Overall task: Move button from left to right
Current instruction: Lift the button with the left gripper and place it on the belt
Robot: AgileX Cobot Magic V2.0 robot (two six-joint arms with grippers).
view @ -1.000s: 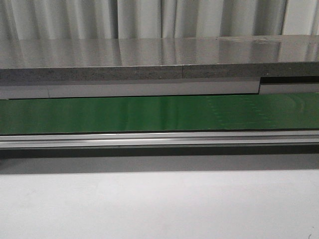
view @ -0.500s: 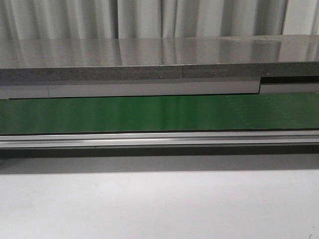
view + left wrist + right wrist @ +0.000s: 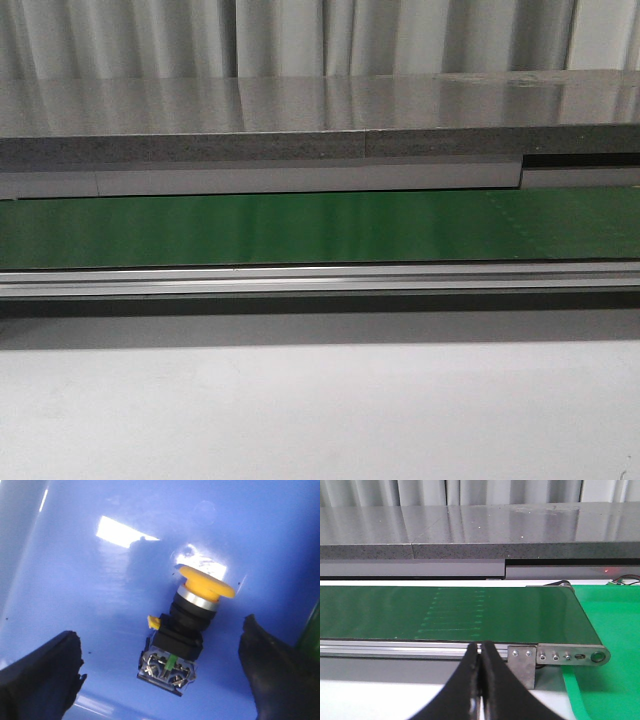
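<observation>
- Looks like the pickup step: left tool [image 3: 160,675] hangs over the button [image 3: 184,631], fingers [image 3: 40,672] spread wide apart, nothing touching.
- Button's lying on its side on a blue surface [image 3: 90,580], probably a bin floor, hard to tell.
- Next move: drop straight down and close on the black body.
- Plenty of room either side.
- Right tool [image 3: 481,655] is pressed together, empty, facing the green belt [image 3: 445,612].

no readable text, label, brand or number on anything in view.

The button [image 3: 185,625] lies in a bin [image 3: 75,580] (on its side).
</observation>
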